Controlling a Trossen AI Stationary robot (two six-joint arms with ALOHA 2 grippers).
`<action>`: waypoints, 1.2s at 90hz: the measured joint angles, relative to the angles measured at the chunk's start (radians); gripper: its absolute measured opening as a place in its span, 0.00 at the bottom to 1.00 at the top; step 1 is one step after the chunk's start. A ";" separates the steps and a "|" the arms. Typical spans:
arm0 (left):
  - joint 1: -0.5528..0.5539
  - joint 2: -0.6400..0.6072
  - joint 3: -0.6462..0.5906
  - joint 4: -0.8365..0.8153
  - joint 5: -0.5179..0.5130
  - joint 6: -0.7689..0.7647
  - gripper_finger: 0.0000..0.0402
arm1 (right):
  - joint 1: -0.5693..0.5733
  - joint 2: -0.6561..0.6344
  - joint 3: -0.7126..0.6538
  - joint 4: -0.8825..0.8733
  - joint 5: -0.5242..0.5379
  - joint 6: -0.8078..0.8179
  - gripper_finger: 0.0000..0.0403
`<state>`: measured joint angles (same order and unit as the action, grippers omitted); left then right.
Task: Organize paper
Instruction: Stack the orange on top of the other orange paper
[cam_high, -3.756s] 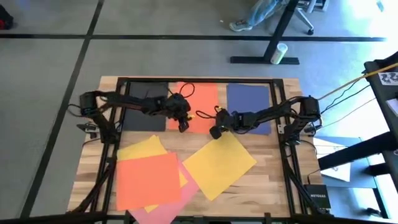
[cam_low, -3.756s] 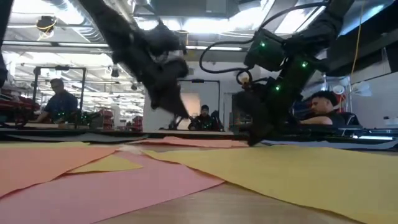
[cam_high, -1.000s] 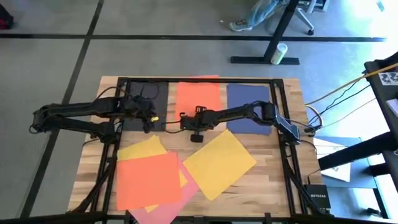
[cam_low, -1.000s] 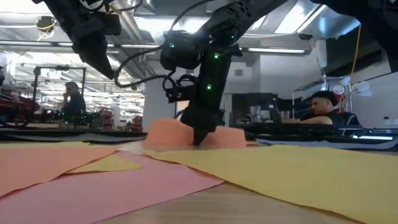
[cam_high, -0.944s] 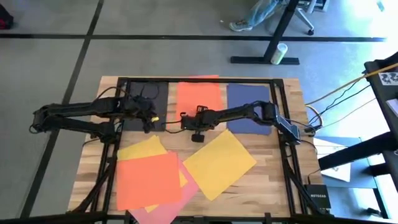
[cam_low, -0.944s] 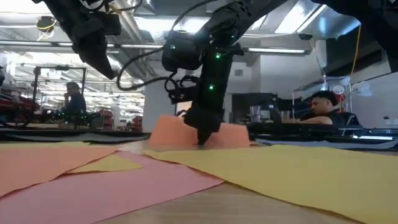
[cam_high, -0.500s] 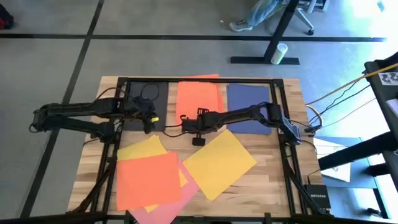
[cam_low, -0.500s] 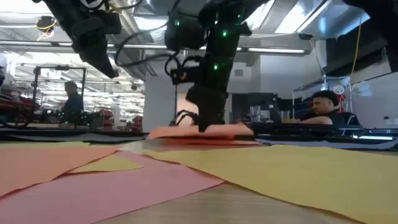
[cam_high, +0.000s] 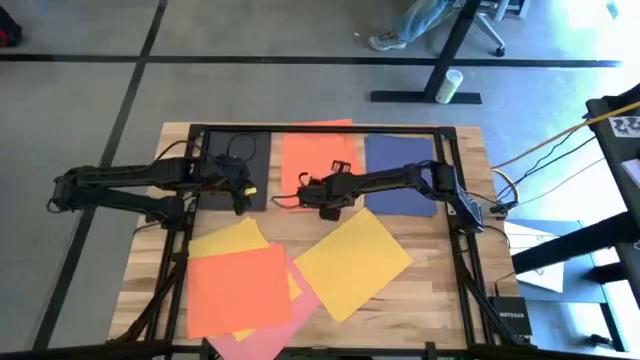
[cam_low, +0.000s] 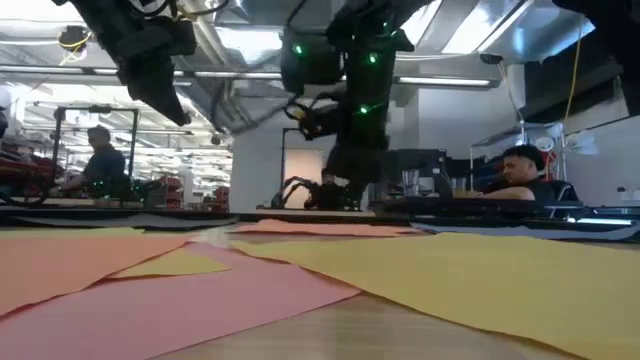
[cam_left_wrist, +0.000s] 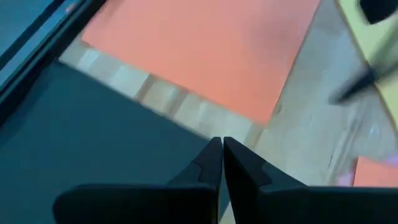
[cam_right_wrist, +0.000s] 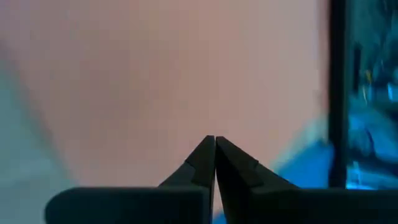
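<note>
Three sheets of paper lie flat in a row at the table's far side: black, orange-red and navy blue. Nearer, a yellow sheet, a second orange-red sheet, another yellow sheet and a pink sheet overlap loosely. My right gripper hangs shut above the near edge of the far orange-red sheet, clear of it in the low view. My left gripper hovers shut over the black sheet's near right corner.
A black metal frame runs around the table's far edge and sides. Bare wood shows between the far row and the near pile. People sit at benches in the room beyond the table.
My right gripper, shut all along, stood on the near edge of the far orange-red sheet, which bulged up behind it. The gripper has since risen clear and gone a little toward the far edge. That sheet has settled flat.
</note>
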<state>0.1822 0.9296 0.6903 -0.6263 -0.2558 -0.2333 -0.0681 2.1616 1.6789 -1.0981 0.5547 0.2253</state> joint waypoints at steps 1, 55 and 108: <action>0.000 0.005 -0.009 0.016 0.001 0.001 0.00 | -0.004 0.000 -0.002 -0.008 -0.004 0.007 0.00; 0.197 0.421 -0.134 0.575 0.219 0.087 0.00 | -0.326 -0.179 -0.340 0.307 -0.406 0.002 0.00; 0.269 0.716 0.013 0.627 0.335 0.193 0.00 | -0.236 -0.183 -0.413 0.450 -0.532 0.013 0.00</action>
<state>0.4515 1.6460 0.7029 0.0004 0.0796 -0.0406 -0.3045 1.9789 1.2657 -0.6484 0.0224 0.2385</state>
